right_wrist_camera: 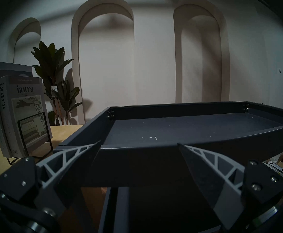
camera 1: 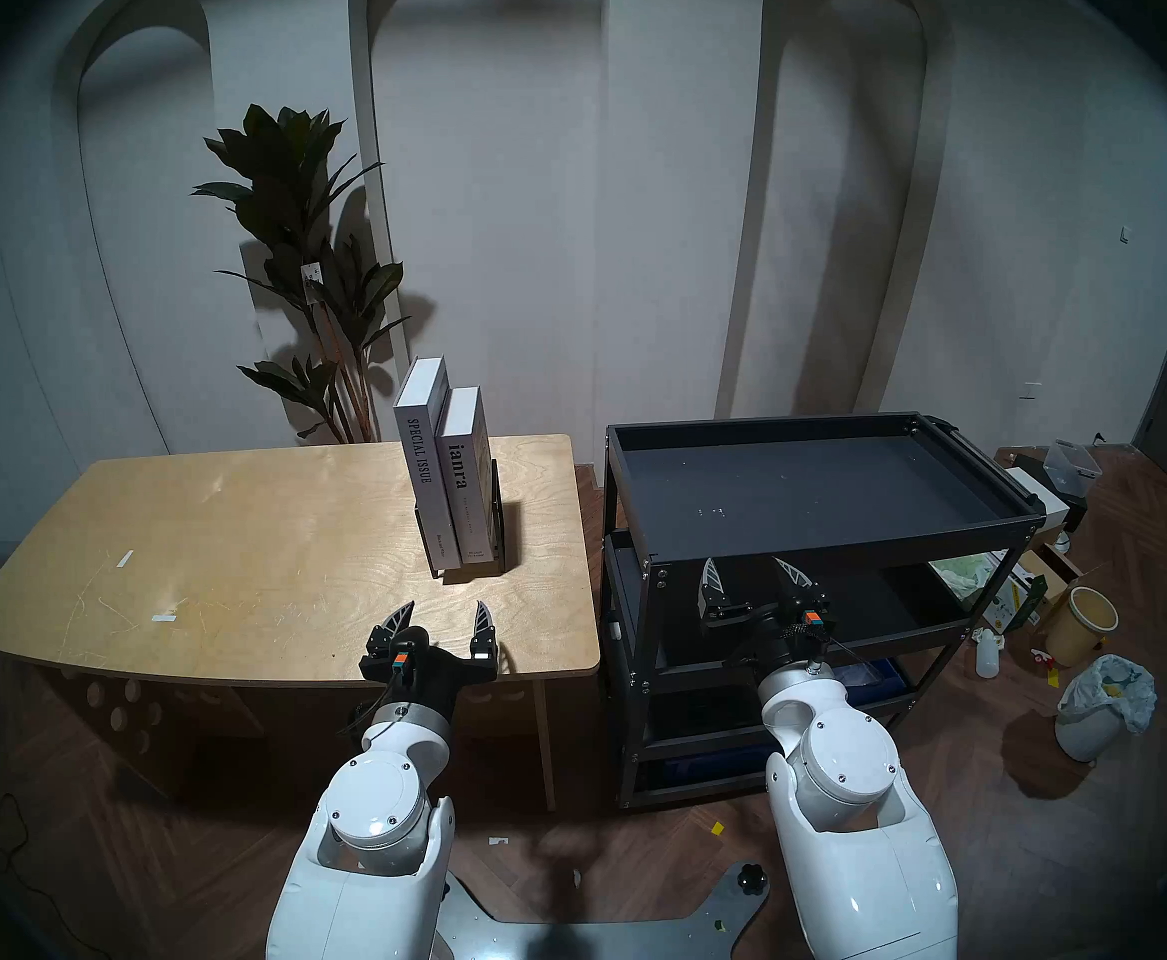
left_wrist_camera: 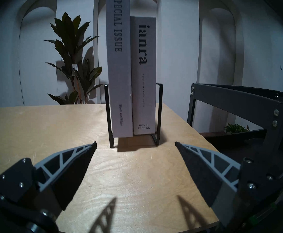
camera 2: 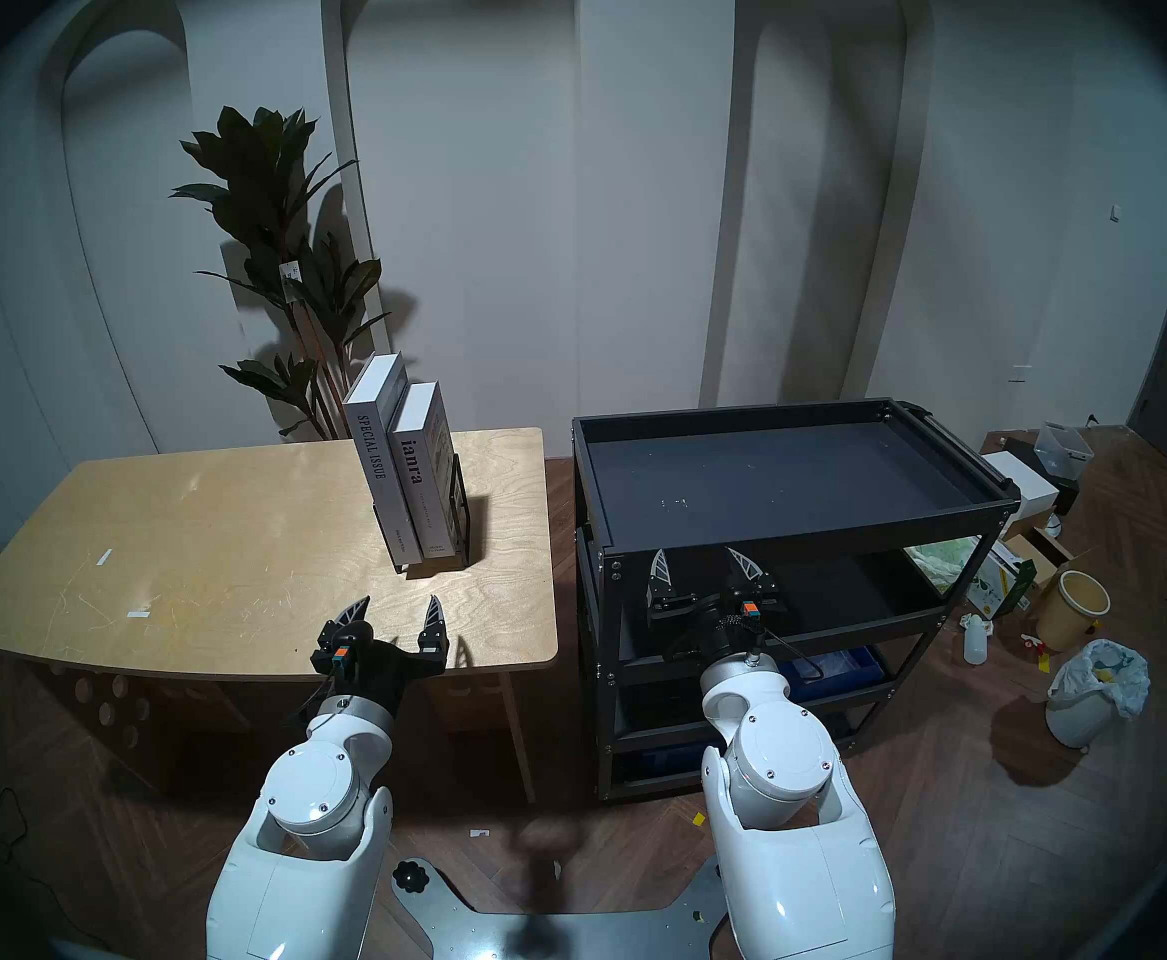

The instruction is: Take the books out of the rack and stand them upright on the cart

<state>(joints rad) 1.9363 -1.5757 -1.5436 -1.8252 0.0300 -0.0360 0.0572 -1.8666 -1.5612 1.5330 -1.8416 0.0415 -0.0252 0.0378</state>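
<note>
on the table (camera 1: 220,522), both books (camera 1: 452,474) stand touching in the rack (left_wrist_camera: 159,113); cart (camera 1: 809,543) tray bare. left gripper (camera 1: 443,612) and right gripper (camera 1: 750,572) gape, empty. best pinch the shorter book's spine high, lift straight up.

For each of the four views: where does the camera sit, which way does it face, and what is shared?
Head pair: high on the head, looking down and forward at the wooden table and cart; both arms show.
Left wrist: low over the table, facing the books in the rack; open left gripper shows.
Right wrist: facing the cart's top tray; open right gripper shows.
Shared: all four views show the books, rack and cart.
</note>
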